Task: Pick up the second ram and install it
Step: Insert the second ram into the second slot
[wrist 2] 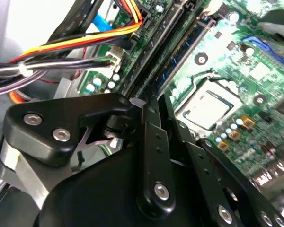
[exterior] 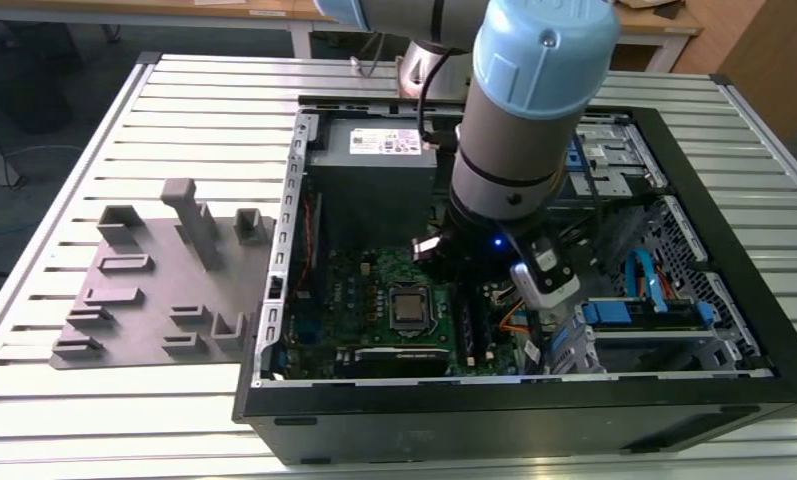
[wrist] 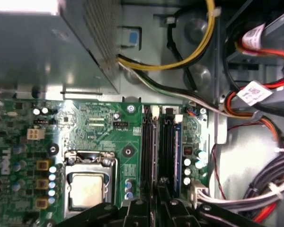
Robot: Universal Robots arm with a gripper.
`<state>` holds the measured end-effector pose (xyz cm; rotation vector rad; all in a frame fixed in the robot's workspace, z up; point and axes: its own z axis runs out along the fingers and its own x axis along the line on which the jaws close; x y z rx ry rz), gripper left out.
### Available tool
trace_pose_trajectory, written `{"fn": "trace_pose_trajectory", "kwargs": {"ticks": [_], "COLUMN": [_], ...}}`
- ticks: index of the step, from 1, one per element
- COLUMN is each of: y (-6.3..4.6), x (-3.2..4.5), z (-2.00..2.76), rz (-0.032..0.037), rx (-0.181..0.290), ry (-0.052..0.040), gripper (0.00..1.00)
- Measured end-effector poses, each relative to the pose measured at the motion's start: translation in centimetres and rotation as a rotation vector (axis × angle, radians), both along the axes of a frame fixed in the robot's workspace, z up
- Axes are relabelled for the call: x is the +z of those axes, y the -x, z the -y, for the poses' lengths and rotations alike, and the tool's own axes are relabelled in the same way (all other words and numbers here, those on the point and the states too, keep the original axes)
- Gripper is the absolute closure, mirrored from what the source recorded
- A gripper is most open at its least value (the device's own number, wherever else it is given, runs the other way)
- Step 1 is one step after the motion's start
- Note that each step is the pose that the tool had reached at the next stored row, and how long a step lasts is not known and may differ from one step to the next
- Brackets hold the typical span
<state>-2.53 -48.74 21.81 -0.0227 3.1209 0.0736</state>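
Arm (exterior: 532, 120): nearest the exterior camera; reaches down into the open case.
Desk (exterior: 211, 100): slatted metal; carries the case and, to the exterior view's left, a grey plate (exterior: 145, 290) with posts.
Case (exterior: 505, 410): lies on its side with the panel off, board facing up.
Board (wrist: 104, 127): green; the processor (wrist: 87, 189) sits in its socket, with the memory slots just beside it.
Cables (wrist: 255, 198): grey, red and yellow bundles near the slots on the side away from the processor.
Hand (wrist: 163, 187): over the slots, fingers drawn narrow. It looks closed on the ram's top edge, though the tips themselves are hidden.
Ram (wrist: 166, 142): stands on edge in a slot in line with the hand. I cannot tell if it is fully seated.
Step (judgement): seating the ram.
Method (judgement): keep the ram upright and parallel to the slot. Press straight down and evenly along its length. Do not rock it toward the neighbouring slot. Keep the hand off the cables.
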Motion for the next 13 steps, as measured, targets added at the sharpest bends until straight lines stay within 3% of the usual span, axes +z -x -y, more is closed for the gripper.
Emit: {"fn": "trace_pose_trajectory", "kwargs": {"ticks": [7, 8, 10, 13], "y": [0.0, 0.0, 0.0, 0.0], "x": [3.12, 3.47, 4.01, 4.07], "z": [-0.14, -0.17, -0.20, -0.20], "rz": [0.0002, 0.0001, 0.0001, 0.0002], "rx": [0.000, 0.000, 0.000, 0.000], "ry": [0.0001, 0.0001, 0.0001, -0.0005], "gripper": [0.83, 0.90, 0.93, 0.93]}}
